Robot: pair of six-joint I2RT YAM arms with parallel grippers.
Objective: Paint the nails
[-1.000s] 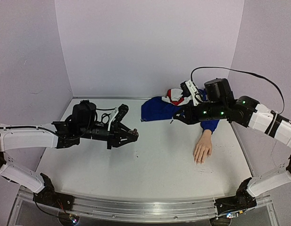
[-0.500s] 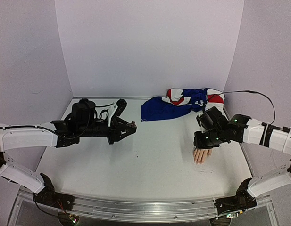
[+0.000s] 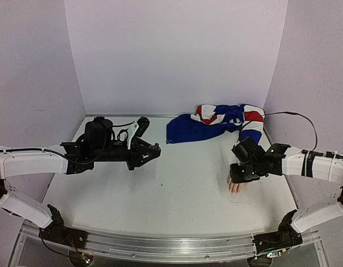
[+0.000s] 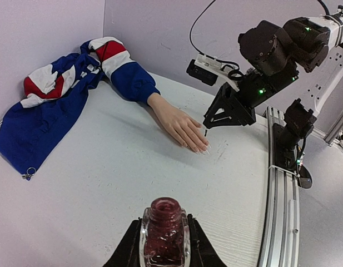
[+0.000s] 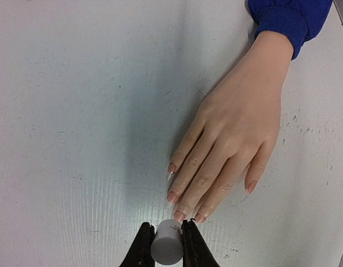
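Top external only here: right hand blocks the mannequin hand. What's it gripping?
Observer: Right wrist shows the right hand shut on a white cap, just off the nails of the mannequin hand.
Operator: Brush making contact?
Observer: Cannot tell. From the left wrist, the brush tip hangs close above the fingertips.
Operator: Bottle open?
Observer: Yes; the left hand holds the bottle, neck uncapped, dark red polish inside.
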